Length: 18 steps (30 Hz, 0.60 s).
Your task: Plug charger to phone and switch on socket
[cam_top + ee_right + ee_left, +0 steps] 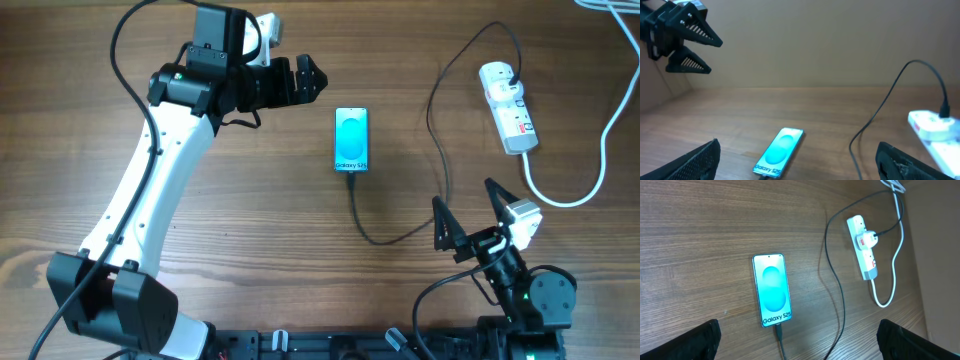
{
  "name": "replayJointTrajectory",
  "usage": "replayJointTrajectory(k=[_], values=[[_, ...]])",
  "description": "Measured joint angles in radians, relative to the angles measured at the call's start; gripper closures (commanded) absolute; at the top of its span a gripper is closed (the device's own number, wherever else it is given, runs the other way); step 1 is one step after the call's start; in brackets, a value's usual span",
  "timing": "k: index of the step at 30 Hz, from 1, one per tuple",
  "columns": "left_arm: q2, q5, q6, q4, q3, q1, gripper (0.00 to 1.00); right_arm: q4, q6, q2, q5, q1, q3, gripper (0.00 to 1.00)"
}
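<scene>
Left claw and right claw both apart, empty; phone flat mid-bench, charger tip at its near end; socket by far right corner; cable's floppy, so grip the stiff plug tip; strip looks light, may skid.

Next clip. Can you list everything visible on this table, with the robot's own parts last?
smartphone with cyan screen: one, cyan, table centre, face up
thin black charger cable: one, black, from the phone's bottom edge, looping right towards the strip
white power strip: one, white with red marks, far right
white plug: one, white, seated in the strip
thick white cord: one, white, curving from the strip's near end
wooden table: one, brown
left gripper: one, black, open, left of the phone
right gripper: one, black, open, near right
</scene>
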<state>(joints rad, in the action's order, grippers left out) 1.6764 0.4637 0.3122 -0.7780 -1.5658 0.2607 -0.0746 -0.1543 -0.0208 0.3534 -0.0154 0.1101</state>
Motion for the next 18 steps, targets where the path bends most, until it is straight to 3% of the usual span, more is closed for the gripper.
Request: replayJointTrajectory(k=[18], values=[[0.0, 0.0, 0.0, 0.0, 0.0, 0.0, 0.0, 0.119, 0.089, 0.002, -0.094, -0.001, -0.028, 0.0]])
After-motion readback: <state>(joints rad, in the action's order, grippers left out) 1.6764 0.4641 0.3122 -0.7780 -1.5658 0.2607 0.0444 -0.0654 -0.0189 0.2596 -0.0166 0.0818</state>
